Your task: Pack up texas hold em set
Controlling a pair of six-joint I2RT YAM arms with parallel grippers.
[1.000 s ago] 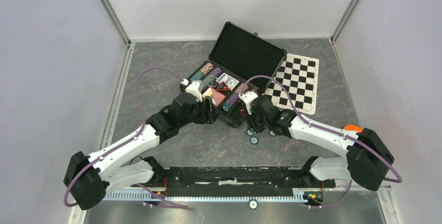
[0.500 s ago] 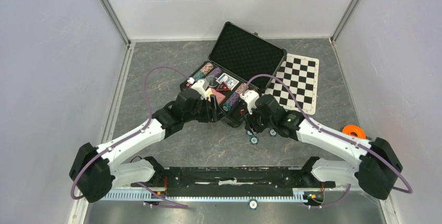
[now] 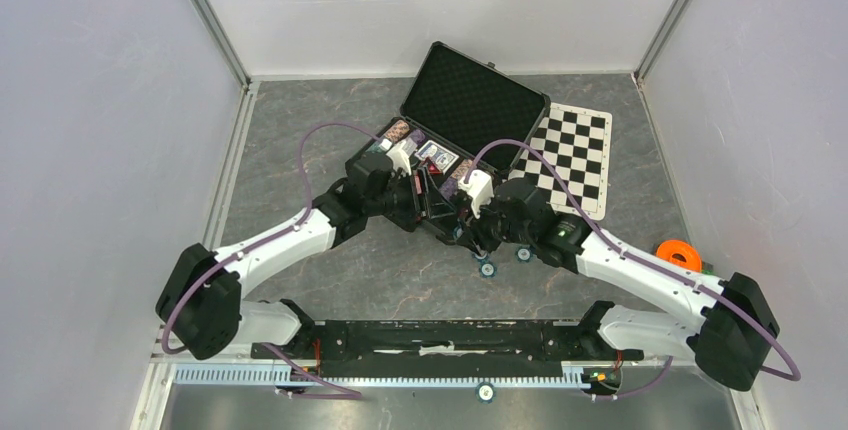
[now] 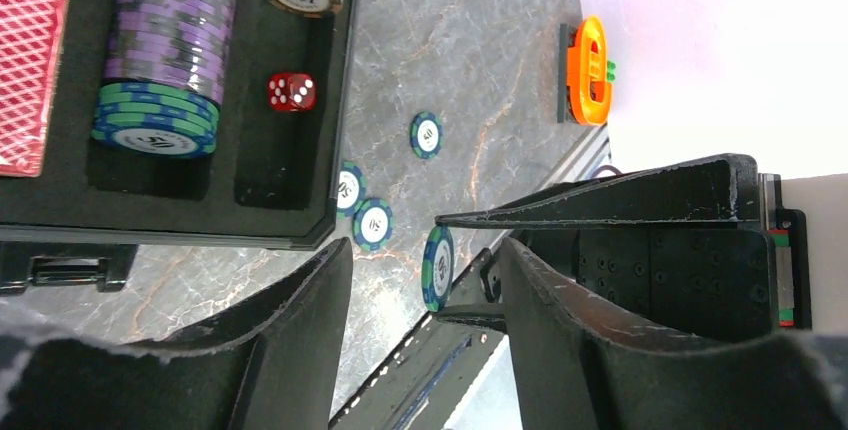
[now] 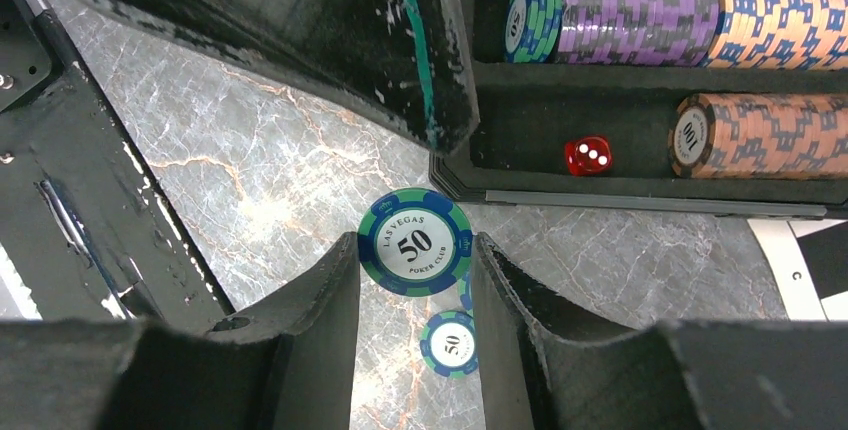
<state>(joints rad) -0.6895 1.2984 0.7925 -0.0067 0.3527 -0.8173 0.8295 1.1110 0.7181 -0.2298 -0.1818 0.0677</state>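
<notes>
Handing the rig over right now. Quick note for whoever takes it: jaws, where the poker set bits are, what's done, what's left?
Left gripper: jaws open, empty, at the case.
Right gripper: jaws shut on one teal 50 chip, gripped by its rim just outside the case's front wall.
Case: open, lid up. The tray holds the purple chip row with teal and orange chips, the red die, the red deck and the blue deck.
Done: most of the set is in the tray.
Left: seat the held chip, collect at least three loose teal chips from the table, close the lid.
</notes>
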